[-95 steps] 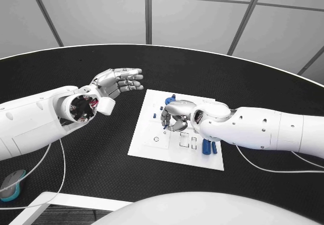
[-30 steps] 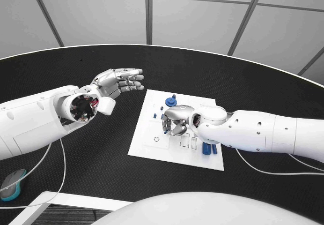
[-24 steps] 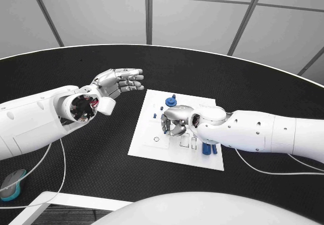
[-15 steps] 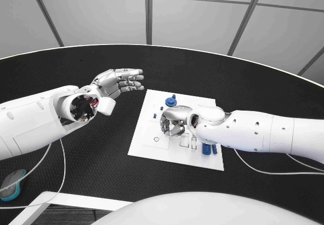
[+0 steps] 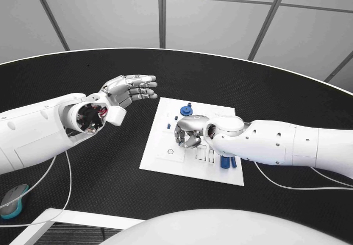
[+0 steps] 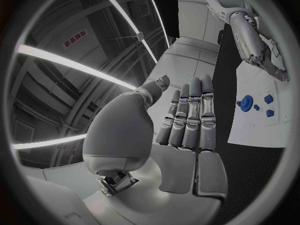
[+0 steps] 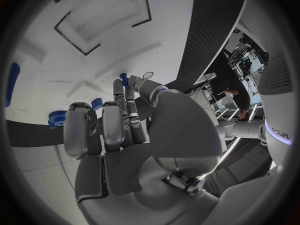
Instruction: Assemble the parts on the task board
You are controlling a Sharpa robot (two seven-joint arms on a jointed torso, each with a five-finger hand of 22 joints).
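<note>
The white task board point(image 5: 163, 149) lies mid-table. My right hand point(image 5: 190, 131) hangs low over its middle, fingers curled down. In the right wrist view a small blue peg point(image 7: 124, 78) sits pinched between the thumb and a fingertip point(image 7: 118, 87), close above the board point(image 7: 75, 60). A round blue knob point(image 5: 186, 109) stands at the board's far edge, and it is the knob point(image 6: 246, 103) in the left wrist view. Two long blue pieces point(image 5: 228, 161) lie beside my right wrist. My left hand point(image 5: 132, 88) floats open to the left of the board's far corner, fingers straight and together, holding nothing.
Small blue pegs point(image 5: 168, 125) stand on the board's left part. White cables point(image 5: 60, 176) trail over the black table under both arms. A teal object point(image 5: 10, 202) and a white frame point(image 5: 73, 219) sit at the near left edge.
Since the earliest frame my right hand has crept a little toward the near side of the board and lower. Over the last second it barely moves. My left hand stays where it was.
</note>
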